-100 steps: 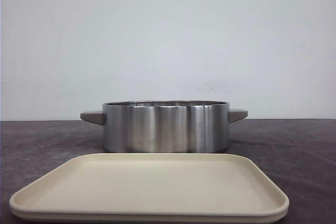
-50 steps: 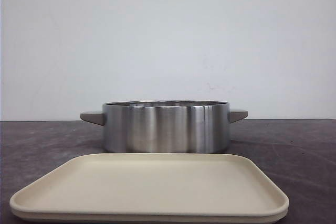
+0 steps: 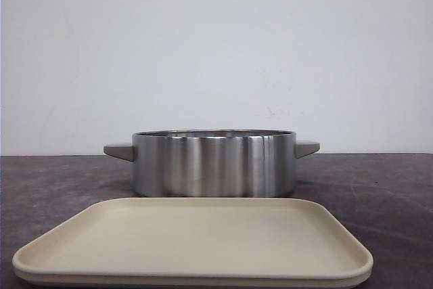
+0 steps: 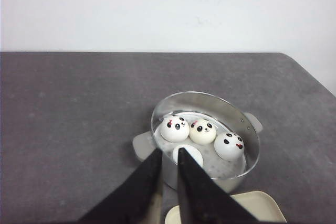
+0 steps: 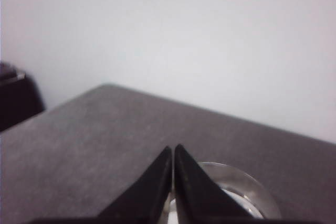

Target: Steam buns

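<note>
A dark grey table (image 3: 392,194) carries a beige tray (image 3: 193,241) and, behind it, a steel steamer pot (image 3: 213,164) (grey handles either side). Four panda-faced buns (image 4: 202,131) sit inside the pot. The left gripper (image 4: 168,153) is narrowly parted, empty, above it; the right gripper (image 5: 172,149) is closed on nothing.

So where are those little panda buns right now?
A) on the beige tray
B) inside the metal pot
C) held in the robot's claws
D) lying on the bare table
B: the left wrist view shows the buns sitting inside the metal pot, while the beige tray lies bare.
</note>
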### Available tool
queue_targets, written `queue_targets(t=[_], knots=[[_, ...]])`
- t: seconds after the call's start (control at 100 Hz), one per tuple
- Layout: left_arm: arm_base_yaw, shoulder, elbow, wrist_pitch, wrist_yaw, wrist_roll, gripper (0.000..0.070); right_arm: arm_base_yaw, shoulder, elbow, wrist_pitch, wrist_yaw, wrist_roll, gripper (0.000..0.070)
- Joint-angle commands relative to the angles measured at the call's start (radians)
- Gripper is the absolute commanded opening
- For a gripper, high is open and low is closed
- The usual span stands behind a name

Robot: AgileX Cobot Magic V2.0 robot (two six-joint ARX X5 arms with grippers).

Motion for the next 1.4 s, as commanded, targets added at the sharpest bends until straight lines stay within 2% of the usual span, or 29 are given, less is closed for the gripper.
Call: queue_targets(t=[0.0, 0.2, 0.69, 0.78, 0.89, 0.97, 1.09, 1.23, 1.32, 1.39], knots=[[-0.007, 0.006, 0.012, 0.012, -0.003, 0.000, 0.0017, 0.010, -0.003, 0.020, 0.029, 0.001, -0.011, 0.0000], [-0.007, 0.005, 0.012, 0.011, -0.003, 0.000, 0.0017, 0.010, -0.006, 0.020, 0.068, 0.001, -0.011, 0.0000], [-0.007, 0.005, 0.012, 0.011, -0.003, 0.000, 0.0017, 0.010, -0.008, 0.020, 0.062, 0.000, -0.011, 0.0000], [-0.007, 0.005, 0.012, 0.011, -0.003, 0.000, 0.0017, -0.026, -0.026, 0.016, 0.038, 0.008, -0.002, 0.0001], [-0.007, 0.005, 0.012, 0.011, -0.003, 0.000, 0.0017, -0.119, -0.076, -0.041, 0.014, -0.009, -0.006, 0.0001], [-0.007, 0.002, 0.012, 0.010, -0.003, 0.000, 0.0017, -0.222, -0.135, -0.137, 0.032, -0.056, -0.060, 0.0001], [-0.007, 0.001, 0.012, 0.011, -0.003, 0.000, 0.0017, -0.415, -0.247, -0.365, 0.189, -0.190, -0.123, 0.0001], [-0.007, 0.001, 0.012, 0.011, -0.003, 0.000, 0.0017, -0.647, -0.392, -0.639, 0.410, -0.321, -0.145, 0.0001], [-0.007, 0.001, 0.012, 0.011, -0.003, 0.000, 0.0017, -0.777, -0.502, -0.766, 0.432, -0.393, -0.145, 0.0000], [-0.007, 0.001, 0.012, 0.011, -0.003, 0.000, 0.0017, -0.856, -0.588, -0.840, 0.421, -0.416, -0.145, 0.0000]])
